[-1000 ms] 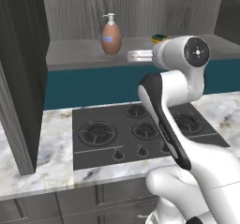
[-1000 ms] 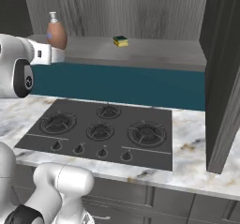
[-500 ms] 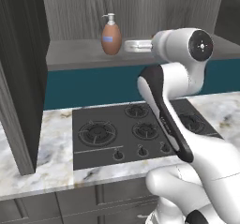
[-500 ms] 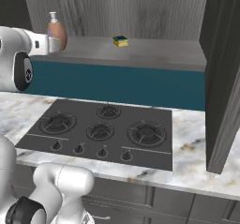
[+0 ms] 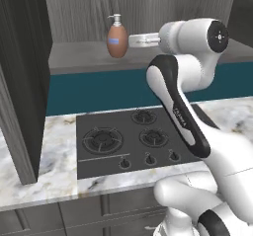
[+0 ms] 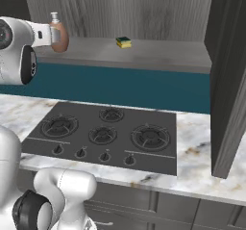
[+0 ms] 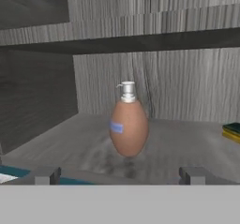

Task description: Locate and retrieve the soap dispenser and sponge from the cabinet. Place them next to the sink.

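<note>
The soap dispenser (image 5: 117,40), a reddish-brown bottle with a white pump and a blue label, stands upright on the cabinet shelf (image 5: 79,57). My gripper (image 5: 132,41) is level with it, just to its right, a short gap away. In the hand view the soap dispenser (image 7: 128,127) stands centred ahead of the open gripper (image 7: 120,175), and both fingertips (image 7: 47,175) are wide apart with nothing between them. The sponge (image 6: 123,42), yellow with a green top, lies further right on the shelf (image 6: 158,53) and shows as the sponge (image 7: 233,131) at the right edge. The sink is out of view.
A black stovetop (image 5: 133,141) sits in the marble counter (image 5: 49,176) under the cabinet. Dark cabinet side panels (image 5: 20,82) (image 6: 230,80) hang down at both ends of the shelf. A teal backsplash (image 6: 120,87) runs below the shelf.
My hand has edged a little closer to the soap dispenser. The jaws stayed open. Bottle and sponge have not moved.
</note>
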Available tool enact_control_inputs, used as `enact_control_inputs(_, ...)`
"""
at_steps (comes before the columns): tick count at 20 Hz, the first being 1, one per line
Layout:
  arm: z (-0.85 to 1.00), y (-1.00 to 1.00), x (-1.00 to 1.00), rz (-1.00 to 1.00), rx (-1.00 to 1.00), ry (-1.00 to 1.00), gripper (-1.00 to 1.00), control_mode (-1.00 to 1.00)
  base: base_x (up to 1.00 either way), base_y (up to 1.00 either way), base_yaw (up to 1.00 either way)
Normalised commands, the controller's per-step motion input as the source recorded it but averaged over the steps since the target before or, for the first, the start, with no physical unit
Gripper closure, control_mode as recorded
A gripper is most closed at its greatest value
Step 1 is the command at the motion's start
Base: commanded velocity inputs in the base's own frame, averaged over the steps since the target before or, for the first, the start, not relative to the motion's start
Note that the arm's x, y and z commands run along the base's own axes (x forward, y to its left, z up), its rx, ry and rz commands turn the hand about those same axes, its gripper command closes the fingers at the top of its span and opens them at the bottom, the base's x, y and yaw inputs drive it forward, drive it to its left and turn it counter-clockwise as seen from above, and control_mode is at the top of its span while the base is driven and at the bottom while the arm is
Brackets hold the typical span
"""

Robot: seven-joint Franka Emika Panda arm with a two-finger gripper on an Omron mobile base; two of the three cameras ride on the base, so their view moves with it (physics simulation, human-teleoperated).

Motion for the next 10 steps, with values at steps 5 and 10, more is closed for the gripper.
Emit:
enact_control_inputs(5,0.26,0.01,0.10,0.01,-0.08,-0.01,-1.00,-1.00,0.00,0.00,0.00)
enact_control_inputs(10,0.01,0.00,0.17,0.00,-0.07,-0.01,-1.00,-1.00,0.00,0.00,0.00)
